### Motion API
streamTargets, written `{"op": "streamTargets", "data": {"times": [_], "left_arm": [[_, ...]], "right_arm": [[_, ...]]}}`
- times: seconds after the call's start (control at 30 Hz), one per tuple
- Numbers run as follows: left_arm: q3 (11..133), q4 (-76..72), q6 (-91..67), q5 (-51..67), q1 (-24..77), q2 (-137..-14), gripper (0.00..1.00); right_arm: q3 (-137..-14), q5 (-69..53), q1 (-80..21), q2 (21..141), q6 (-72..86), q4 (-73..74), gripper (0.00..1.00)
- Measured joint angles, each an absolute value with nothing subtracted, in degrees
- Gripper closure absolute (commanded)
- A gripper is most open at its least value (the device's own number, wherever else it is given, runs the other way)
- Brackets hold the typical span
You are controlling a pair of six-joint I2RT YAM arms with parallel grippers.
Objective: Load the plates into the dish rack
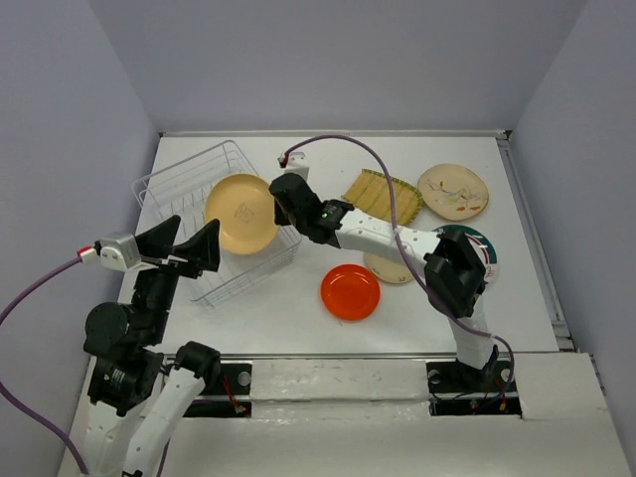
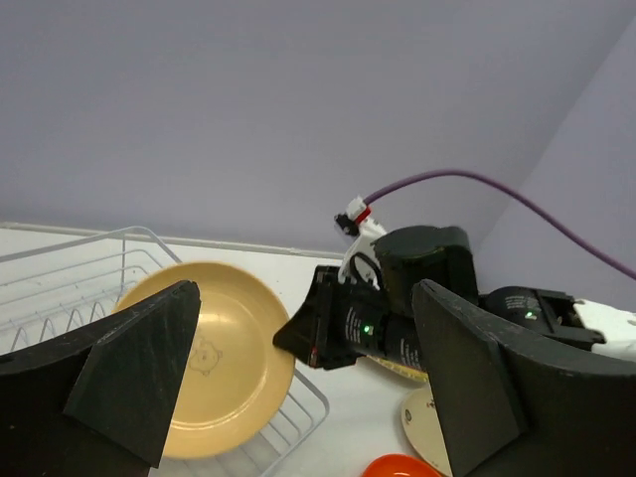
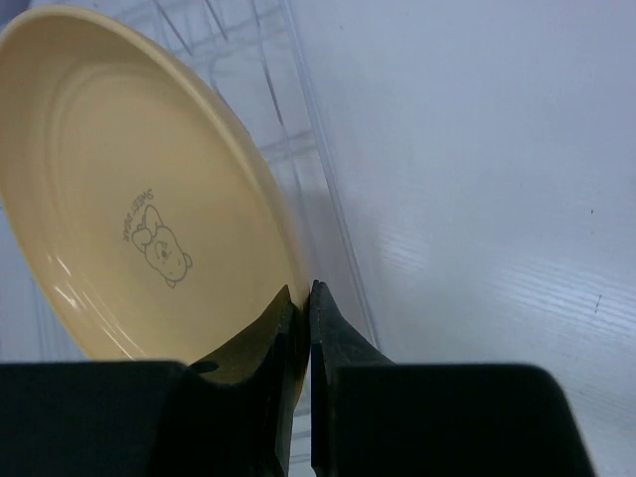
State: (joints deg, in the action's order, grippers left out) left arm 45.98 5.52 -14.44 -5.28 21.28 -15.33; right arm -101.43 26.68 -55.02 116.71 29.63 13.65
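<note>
White table [image 1: 298,298] with pale purple walls on three sides holds six plates and one dish rack [image 1: 184,179]. Two robot arms stand at the near edge. The white wire rack sits in the far left corner. The peach plate [image 1: 241,213], with a little bear drawn on it, is tipped up at the right end of the rack, and I cannot tell if it rests on the wires. It is the only plate at the rack. The right gripper [image 1: 277,209] is pinched tight on its rim. The left gripper [image 1: 191,238] hangs by the near side of the rack with its fingers wide apart, holding nothing. The other five plates lie flat on the table. The ribbed yellow plate [image 1: 373,192] and the cream painted plate [image 1: 452,191] are near the far edge. The red-orange plate [image 1: 350,292] is by the near edge. The right arm covers part of the small beige plate [image 1: 388,268] and the dark-rimmed white plate [image 1: 489,260].
</note>
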Motion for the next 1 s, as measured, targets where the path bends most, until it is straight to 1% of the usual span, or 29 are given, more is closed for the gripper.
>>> {"op": "streamTargets", "data": {"times": [0.13,0.33,0.47,0.63,0.8,0.9,1.0], "left_arm": [[45.98,5.61,-14.44,-5.45,21.45,-15.00,0.01],[45.98,6.28,-14.48,-5.56,21.56,-15.27,0.01],[45.98,6.46,-14.96,-5.15,21.65,-15.40,0.01],[45.43,6.76,-15.79,-4.56,21.67,-15.70,0.01],[44.47,7.33,-16.51,-4.08,21.67,-15.84,0.01],[44.38,7.62,-16.58,-4.14,21.67,-16.19,0.01],[44.40,7.62,-16.36,-4.47,21.67,-16.47,0.01]], "right_arm": [[-96.82,22.98,-54.43,116.73,29.45,13.93,0.93],[-95.61,20.53,-53.36,116.68,27.86,13.52,0.93],[-94.13,19.00,-50.87,116.68,24.80,12.93,0.93],[-94.11,18.55,-45.91,116.60,18.06,12.86,0.93],[-95.53,14.98,-40.51,115.94,12.64,13.63,0.93],[-97.73,11.68,-39.51,115.07,12.78,14.68,0.93],[-99.88,10.92,-39.92,113.82,14.87,15.22,0.93]]}}
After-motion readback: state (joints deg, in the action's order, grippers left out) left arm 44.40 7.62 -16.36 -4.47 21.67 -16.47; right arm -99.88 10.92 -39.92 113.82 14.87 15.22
